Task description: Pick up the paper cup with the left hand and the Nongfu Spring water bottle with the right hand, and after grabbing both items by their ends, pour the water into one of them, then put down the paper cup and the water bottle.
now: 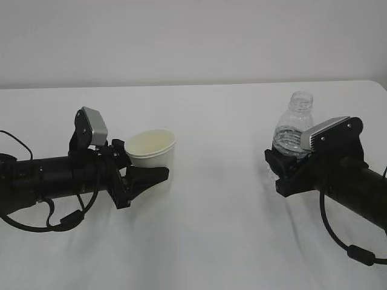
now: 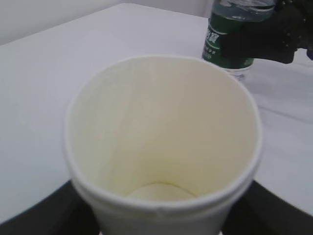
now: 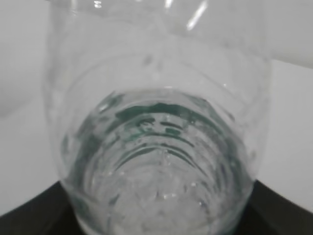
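Paper cup, left-centre: light, crushable; pinched low by left pincer. Nongfu Spring water bottle, right: slippery, sloshing; clamped around its label by right pincer.

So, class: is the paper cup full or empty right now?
Empty. The left wrist view looks straight into the paper cup: bare cream walls and a dry bottom, no liquid.

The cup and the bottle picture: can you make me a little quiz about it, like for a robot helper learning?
1. True or false: the paper cup is lying on its side.
2. Which is taller, the cup or the Nongfu Spring water bottle?
3. The left gripper is at: A) the cup B) the bottle C) nothing.

Key: 1 false, it stands upright. 2 the bottle. 3 A.
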